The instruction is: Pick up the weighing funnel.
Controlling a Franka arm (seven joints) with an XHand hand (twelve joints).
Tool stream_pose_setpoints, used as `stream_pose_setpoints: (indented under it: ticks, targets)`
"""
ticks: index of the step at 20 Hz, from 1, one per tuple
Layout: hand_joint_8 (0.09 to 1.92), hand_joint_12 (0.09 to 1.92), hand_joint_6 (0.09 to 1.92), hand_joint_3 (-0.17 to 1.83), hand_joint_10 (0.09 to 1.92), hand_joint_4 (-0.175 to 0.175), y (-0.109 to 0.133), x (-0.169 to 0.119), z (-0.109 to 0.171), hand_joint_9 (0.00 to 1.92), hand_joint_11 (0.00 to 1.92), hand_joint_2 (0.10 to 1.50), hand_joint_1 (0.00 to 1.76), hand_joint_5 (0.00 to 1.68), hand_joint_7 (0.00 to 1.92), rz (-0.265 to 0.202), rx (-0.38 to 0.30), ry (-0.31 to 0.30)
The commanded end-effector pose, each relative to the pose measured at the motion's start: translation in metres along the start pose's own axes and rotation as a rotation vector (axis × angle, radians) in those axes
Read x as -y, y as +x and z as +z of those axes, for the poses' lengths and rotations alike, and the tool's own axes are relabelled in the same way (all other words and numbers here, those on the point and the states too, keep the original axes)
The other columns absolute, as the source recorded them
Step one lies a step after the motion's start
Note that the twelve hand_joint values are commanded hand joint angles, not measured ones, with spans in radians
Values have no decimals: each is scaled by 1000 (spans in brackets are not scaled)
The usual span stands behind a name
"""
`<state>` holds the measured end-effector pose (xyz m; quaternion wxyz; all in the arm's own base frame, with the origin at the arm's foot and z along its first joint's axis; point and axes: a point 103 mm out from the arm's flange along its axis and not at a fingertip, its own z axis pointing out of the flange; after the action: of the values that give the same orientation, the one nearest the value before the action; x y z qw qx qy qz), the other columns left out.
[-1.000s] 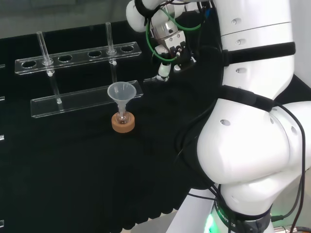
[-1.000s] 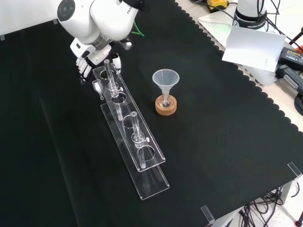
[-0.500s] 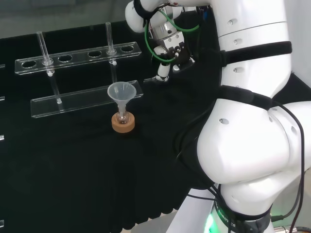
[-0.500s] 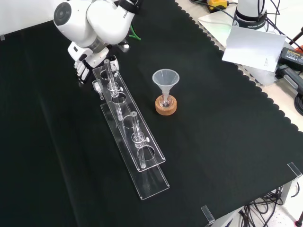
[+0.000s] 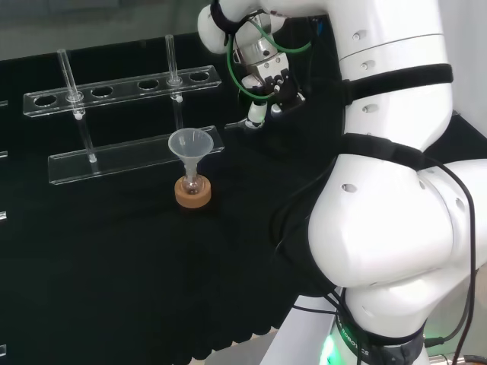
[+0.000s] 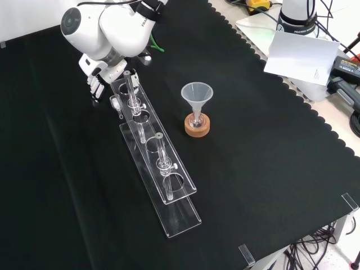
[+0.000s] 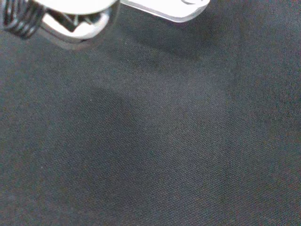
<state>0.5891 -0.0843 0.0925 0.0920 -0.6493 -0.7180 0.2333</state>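
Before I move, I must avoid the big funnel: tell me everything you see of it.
The funnel is a clear cone, glass or plastic, upright with its mouth up. Its stem sits in a small flask on a cork ring on the black cloth. It stands beside the clear tube rack, not touching it; the hand is away from it.

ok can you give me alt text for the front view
The robot hand hangs over black cloth at the far end of a long clear tube rack. To the rack's right, a funnel stands in a small flask on a cork ring.
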Motion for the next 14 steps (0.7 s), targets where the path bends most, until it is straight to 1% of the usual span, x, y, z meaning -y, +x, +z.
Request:
stream_pose_setpoints:
  ticks: [1, 4, 6, 9, 14]
  targets:
    - [669, 1332, 204, 542, 616, 3, -4, -4, 8, 520, 434, 566, 917, 693, 255, 10, -12, 9]
    - [654, 1331, 409, 553, 582, 13, -5, -5, 8, 540, 440, 563, 917, 668, 266, 16, -17, 12]
    - [653, 1331, 502, 557, 577, 16, -6, -5, 10, 545, 443, 562, 917, 649, 270, 18, -30, 12]
    - [654, 1329, 562, 560, 578, 18, -8, -6, 14, 548, 450, 563, 916, 651, 274, 20, -45, 9]
    - [657, 1329, 611, 564, 582, 30, -8, -7, 17, 559, 458, 568, 914, 722, 281, 24, -51, 13]
